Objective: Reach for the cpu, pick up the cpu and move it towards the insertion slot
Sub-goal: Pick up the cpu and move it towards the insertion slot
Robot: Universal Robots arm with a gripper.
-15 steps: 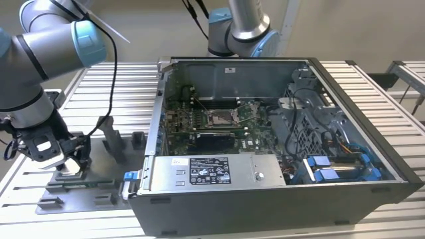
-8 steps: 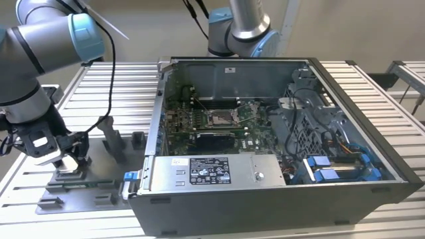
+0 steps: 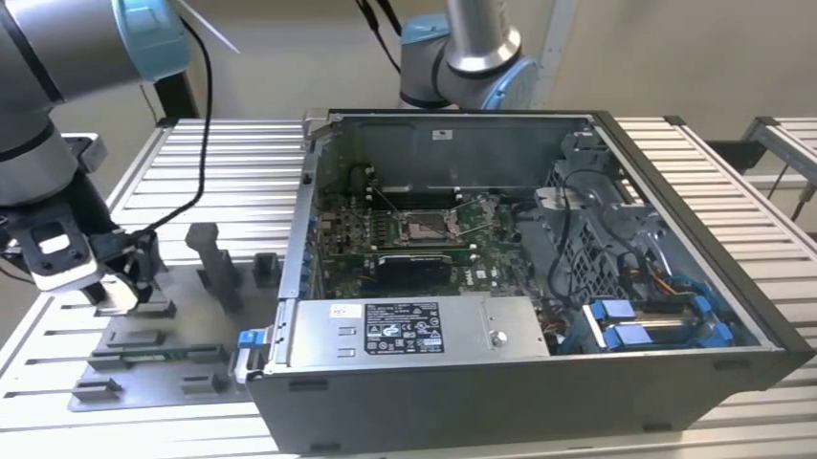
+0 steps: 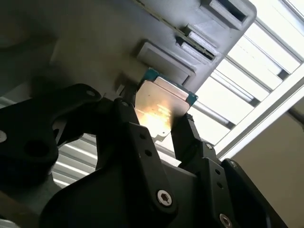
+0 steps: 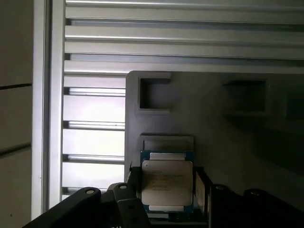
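My gripper is low over the grey holder plate at the exterior view's left, well apart from the open computer case. My two black fingers are closed on the chip, one against each of two opposite edges, so I am gripping it.

In both wrist views the chip sits squarely between those fingers. In the first wrist view its pale metal top faces the camera, with a thin green border showing around it. In the second wrist view its flat face catches a bright, warm glare.

Just beside the chip there is a shallow rectangular recess in the plate. The chip hangs clear of the plate. Further along the plate there are more square pockets, and dark upright posts stand on it near my gripper.

The plate lies on a table of pale metal slats. The socket is inside the case, near the middle of the green board. It has a shiny frame around a dark centre and is far from the chip I hold.
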